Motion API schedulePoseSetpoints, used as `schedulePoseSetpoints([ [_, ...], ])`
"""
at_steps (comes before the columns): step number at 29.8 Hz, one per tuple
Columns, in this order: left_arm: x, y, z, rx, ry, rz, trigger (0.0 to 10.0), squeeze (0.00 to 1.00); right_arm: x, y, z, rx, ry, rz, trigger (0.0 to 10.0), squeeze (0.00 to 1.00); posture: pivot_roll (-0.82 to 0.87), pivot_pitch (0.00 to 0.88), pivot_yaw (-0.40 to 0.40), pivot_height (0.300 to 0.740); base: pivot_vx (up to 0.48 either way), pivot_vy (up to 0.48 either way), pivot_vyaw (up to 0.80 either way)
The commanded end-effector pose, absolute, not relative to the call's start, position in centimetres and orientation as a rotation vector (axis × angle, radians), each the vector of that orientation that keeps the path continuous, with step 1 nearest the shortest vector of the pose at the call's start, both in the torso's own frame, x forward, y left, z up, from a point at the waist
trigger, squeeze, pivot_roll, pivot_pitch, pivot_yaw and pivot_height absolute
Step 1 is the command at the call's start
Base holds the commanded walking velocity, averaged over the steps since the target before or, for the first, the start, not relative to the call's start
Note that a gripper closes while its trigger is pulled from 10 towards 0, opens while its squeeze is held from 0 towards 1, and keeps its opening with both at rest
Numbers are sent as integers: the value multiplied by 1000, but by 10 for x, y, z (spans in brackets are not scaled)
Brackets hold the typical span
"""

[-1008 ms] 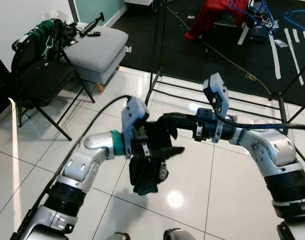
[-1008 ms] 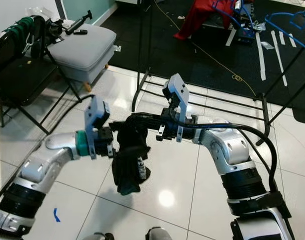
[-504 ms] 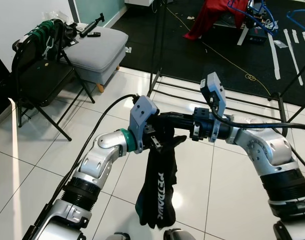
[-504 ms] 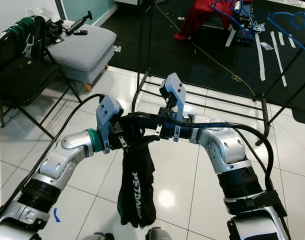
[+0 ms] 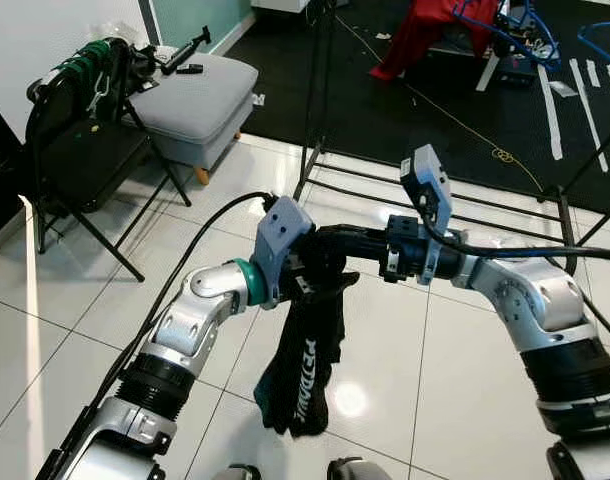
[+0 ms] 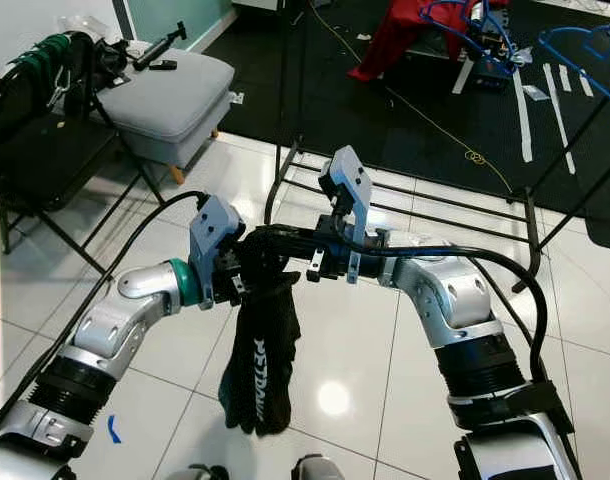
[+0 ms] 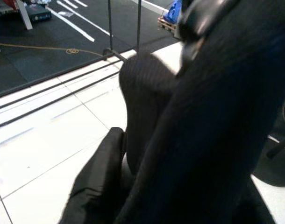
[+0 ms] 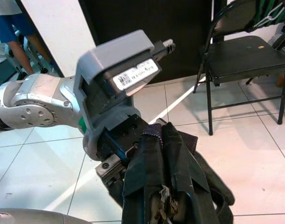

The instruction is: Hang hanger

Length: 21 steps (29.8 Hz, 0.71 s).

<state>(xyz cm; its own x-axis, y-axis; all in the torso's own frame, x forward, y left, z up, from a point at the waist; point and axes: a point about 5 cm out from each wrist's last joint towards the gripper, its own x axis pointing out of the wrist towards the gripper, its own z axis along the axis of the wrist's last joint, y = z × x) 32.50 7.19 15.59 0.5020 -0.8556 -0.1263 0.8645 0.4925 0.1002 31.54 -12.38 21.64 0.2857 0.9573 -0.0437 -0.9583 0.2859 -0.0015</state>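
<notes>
A black garment with white lettering hangs limp over the white floor tiles, held at its top where the two grippers meet. My left gripper is shut on the bunched top of the cloth. From the right, my right gripper reaches in with its long fingers pressed together on the same bunch. In the left wrist view black fabric covers the fingers. Any hanger inside the cloth is hidden.
A black clothes rack stands just ahead, with an upright pole and floor bars. A folding chair with green straps and a grey ottoman are at the left. Red cloth and blue hangers lie beyond. A person's legs stand far off.
The garment was bunched up against my left gripper; it has since dropped open and now hangs down. My left arm has moved to meet the right gripper; the cloth swings slightly left.
</notes>
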Motion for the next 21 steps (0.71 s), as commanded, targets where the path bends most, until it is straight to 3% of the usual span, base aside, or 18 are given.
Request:
schedulePoseSetpoints([
  [1,326,72,153,164,83,-1045,0,0,314,-123,219,-39,20,1296,0,0,-65,26,25,740,0,0,0],
  [21,336,75,164,123,22,-971,0,0,313,-120,217,-37,21,1293,0,0,-66,28,28,740,0,0,0],
])
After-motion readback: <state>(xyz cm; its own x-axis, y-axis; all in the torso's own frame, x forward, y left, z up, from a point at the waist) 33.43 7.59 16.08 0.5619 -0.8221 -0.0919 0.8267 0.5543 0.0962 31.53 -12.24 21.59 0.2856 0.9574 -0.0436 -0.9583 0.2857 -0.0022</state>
